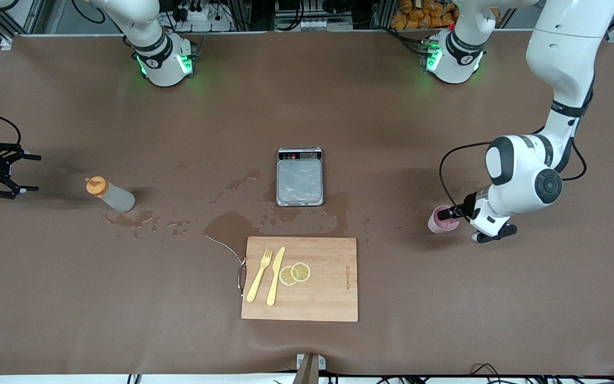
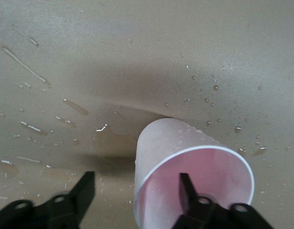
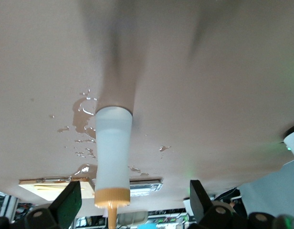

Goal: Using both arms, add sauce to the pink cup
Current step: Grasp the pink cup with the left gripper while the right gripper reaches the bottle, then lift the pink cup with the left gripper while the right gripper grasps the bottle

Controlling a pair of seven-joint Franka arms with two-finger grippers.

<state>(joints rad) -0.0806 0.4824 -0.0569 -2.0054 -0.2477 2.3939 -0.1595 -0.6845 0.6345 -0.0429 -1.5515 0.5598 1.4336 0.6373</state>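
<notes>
The sauce bottle (image 1: 110, 194), greyish-white with an orange nozzle cap, stands upright on the table toward the right arm's end. My right gripper (image 1: 32, 172) is open, level with the bottle and apart from it. In the right wrist view the bottle (image 3: 112, 148) shows ahead of the open gripper (image 3: 135, 191), between its spread fingers. The pink cup (image 1: 442, 220) stands toward the left arm's end. My left gripper (image 1: 448, 215) is open at the cup's rim. In the left wrist view one finger (image 2: 185, 183) is inside the cup (image 2: 171, 143) and the other (image 2: 87, 183) is outside it.
A grey scale (image 1: 300, 178) sits mid-table. Nearer the front camera lies a wooden cutting board (image 1: 328, 298) with a fork (image 1: 259, 274), a knife (image 1: 276, 274) and lemon slices (image 1: 295, 273). Wet patches (image 1: 232, 226) mark the brown table cover.
</notes>
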